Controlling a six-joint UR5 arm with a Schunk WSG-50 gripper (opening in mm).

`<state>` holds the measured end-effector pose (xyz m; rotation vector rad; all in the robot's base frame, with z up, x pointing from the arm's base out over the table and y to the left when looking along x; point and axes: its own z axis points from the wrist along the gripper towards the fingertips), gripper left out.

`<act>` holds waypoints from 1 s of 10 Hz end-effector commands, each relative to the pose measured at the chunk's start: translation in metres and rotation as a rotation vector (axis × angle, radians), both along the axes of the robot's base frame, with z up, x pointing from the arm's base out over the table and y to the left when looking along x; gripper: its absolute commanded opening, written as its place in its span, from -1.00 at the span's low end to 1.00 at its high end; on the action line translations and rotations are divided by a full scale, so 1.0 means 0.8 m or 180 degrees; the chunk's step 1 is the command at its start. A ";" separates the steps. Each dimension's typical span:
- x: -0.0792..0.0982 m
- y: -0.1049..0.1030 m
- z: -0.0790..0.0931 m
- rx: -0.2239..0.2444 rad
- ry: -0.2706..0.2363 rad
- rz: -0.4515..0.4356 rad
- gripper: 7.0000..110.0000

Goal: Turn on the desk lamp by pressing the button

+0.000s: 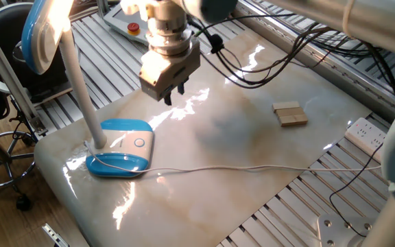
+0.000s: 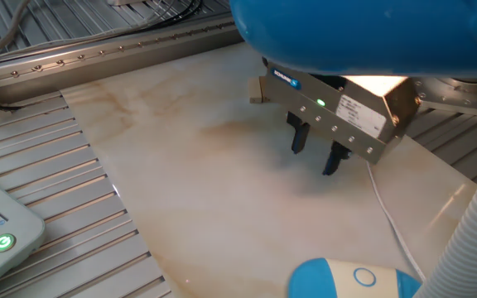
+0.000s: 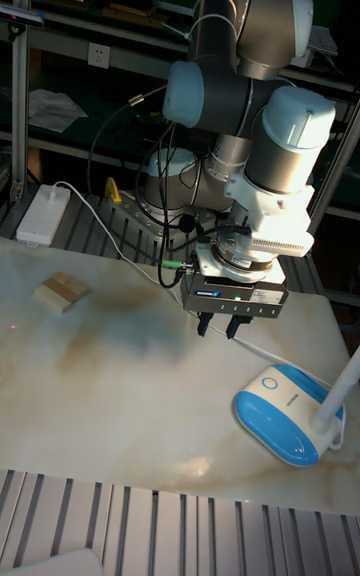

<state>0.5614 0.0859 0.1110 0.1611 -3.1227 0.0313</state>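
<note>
The desk lamp (image 1: 120, 155) stands at the table's front-left corner on its blue-and-white base, with a pale stem and a blue-rimmed head that glows warm white underneath. The button (image 1: 138, 143) sits on the base's white top, uncovered, and also shows in the other fixed view as button (image 2: 363, 277) and in the tall view as button (image 3: 268, 386). My gripper (image 1: 172, 97) hangs in the air up and to the right of the base, clear of the lamp. In the other fixed view the gripper (image 2: 315, 149) shows a gap between its two dark fingers, open and holding nothing.
The lamp's thin white cord (image 1: 238, 167) runs across the table. A small wooden block (image 1: 290, 114) lies at the right, a white power strip (image 1: 365, 133) beyond it. A pendant with a red button (image 1: 133, 28) lies behind the arm. Ribbed metal rails border the table.
</note>
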 end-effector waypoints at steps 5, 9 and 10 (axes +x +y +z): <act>0.010 0.012 -0.007 0.0212 0.0054 -0.0834 -0.71; 0.008 0.002 -0.015 0.0129 0.0087 -0.0976 -0.71; 0.007 0.003 -0.015 0.0132 0.0098 -0.0981 -1.00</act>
